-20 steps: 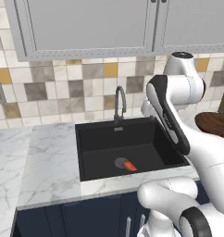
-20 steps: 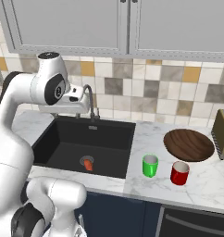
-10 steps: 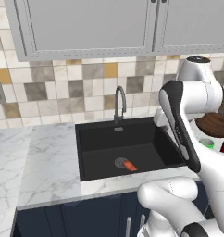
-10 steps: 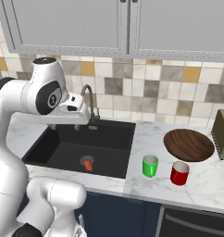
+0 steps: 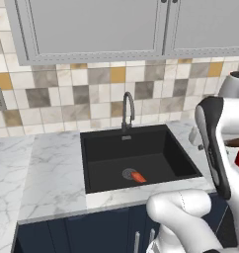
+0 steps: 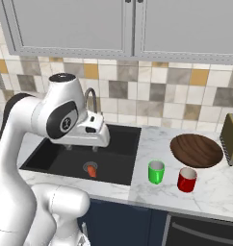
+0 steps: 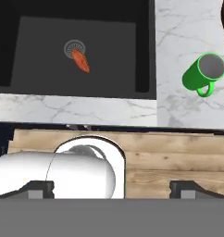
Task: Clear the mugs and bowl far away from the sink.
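Step in hand: approach — nothing is held yet, and the hand hangs high over the front edge of the sink (image 6: pixel 75 161), looking straight down.
Jaws: spread wide with nothing between them; the two dark tips sit at the bottom of the hand view, well apart, around the gripper (image 7: pixel 113 189).
Green mug (image 7: pixel 202 74): on the counter (image 7: pixel 178 28), off to the sink-free side of the jaws and well ahead of them, upright, handle turned toward the counter's front edge.
Red mug (image 6: pixel 187 179): just beyond the green one, farther from the jaws, near it but apart.
Bowl (image 6: pixel 196 150): behind both mugs, toward the tiled wall — farthest from the jaws, beside the toaster (image 6: pixel 231 139).
In the sink: a small orange thing (image 7: pixel 80 60) lying by the drain, no part of the task.
Progress: by my reading, all three pieces stand close to the sink, so nothing is cleared yet.
Next move: carry the hand sideways over the green mug, turn the jaws to straddle its wall or rim, then lower and close.
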